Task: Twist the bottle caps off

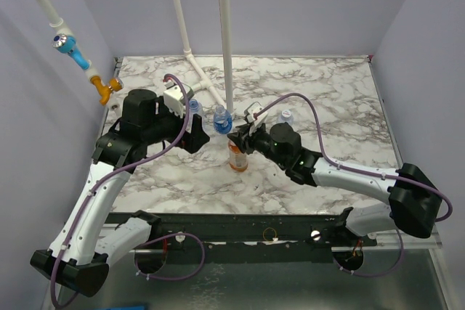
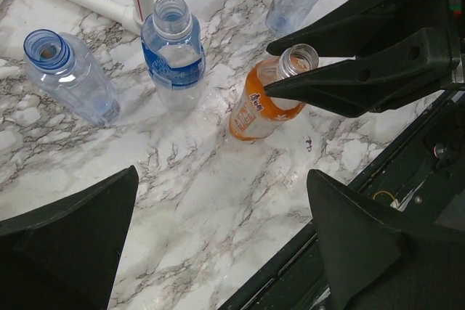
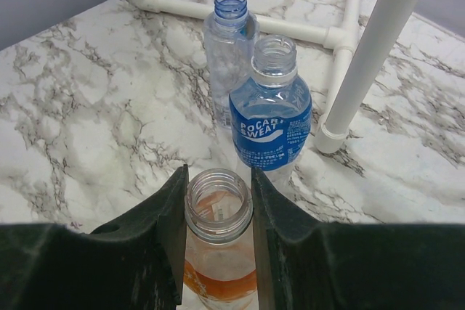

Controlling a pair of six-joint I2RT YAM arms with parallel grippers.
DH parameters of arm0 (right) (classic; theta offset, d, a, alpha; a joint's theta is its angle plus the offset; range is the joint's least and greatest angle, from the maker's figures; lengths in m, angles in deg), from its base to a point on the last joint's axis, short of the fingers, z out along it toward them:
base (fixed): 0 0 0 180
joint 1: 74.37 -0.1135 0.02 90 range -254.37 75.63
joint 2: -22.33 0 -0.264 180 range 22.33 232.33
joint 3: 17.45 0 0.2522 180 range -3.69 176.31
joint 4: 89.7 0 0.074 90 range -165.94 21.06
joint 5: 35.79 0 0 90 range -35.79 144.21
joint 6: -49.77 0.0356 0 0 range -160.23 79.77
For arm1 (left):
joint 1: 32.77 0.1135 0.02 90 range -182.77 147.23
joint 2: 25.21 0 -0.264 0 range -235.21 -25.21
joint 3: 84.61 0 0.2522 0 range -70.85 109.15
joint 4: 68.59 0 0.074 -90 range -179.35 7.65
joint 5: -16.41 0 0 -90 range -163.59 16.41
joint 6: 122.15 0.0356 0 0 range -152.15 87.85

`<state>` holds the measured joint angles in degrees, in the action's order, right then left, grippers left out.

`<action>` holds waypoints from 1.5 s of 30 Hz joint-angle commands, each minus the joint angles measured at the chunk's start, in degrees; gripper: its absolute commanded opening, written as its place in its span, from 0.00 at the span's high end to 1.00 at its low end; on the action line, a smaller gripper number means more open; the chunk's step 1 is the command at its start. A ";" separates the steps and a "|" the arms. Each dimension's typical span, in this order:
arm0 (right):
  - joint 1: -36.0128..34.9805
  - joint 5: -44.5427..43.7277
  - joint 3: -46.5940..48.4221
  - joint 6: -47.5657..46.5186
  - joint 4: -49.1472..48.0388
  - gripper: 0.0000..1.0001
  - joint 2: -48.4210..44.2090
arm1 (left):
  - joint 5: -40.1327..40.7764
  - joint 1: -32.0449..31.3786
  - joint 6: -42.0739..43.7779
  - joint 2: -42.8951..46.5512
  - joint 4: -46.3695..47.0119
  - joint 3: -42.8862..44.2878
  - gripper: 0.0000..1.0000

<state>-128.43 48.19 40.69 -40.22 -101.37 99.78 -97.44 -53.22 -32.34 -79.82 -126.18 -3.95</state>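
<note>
At mid counter (image 1: 182, 172), my right tool (image 3: 218, 201) is clamped on the open neck of the orange bottle (image 2: 258, 110). My left tool (image 2: 221, 179) hangs nearby w/ jaws wide apart, holding nothing. The blue-label bottle (image 3: 270, 128) & clear bottle (image 3: 229, 41) stand just behind, mouths open.

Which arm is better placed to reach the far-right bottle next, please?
Likely right: the right gripper, shut on the orange bottle, sits close to the far-right bottle; the open left gripper is farther.
</note>
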 commanded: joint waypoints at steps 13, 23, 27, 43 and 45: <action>-2.57 -5.78 -0.41 -0.19 1.07 0.40 -0.35 | -2.60 0.50 -0.34 0.84 -0.20 -0.17 0.01; -2.79 -4.83 0.89 1.48 3.22 0.24 -3.59 | -2.52 0.58 -0.08 -0.14 -0.12 0.39 0.01; -2.81 -5.26 3.97 1.57 6.07 0.16 -5.58 | -1.99 0.58 -0.08 -0.46 -0.11 0.52 0.01; 9.48 -15.27 13.88 17.16 37.26 0.00 -13.65 | -0.71 0.58 -0.08 -1.02 -0.16 2.42 0.01; 13.68 -12.38 14.44 19.67 40.73 0.00 -12.61 | -0.93 0.58 -0.08 -1.03 -0.11 2.72 0.01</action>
<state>-121.15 33.85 53.85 -28.62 -73.31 85.99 -98.64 -52.98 -32.34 -80.78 -126.22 -3.74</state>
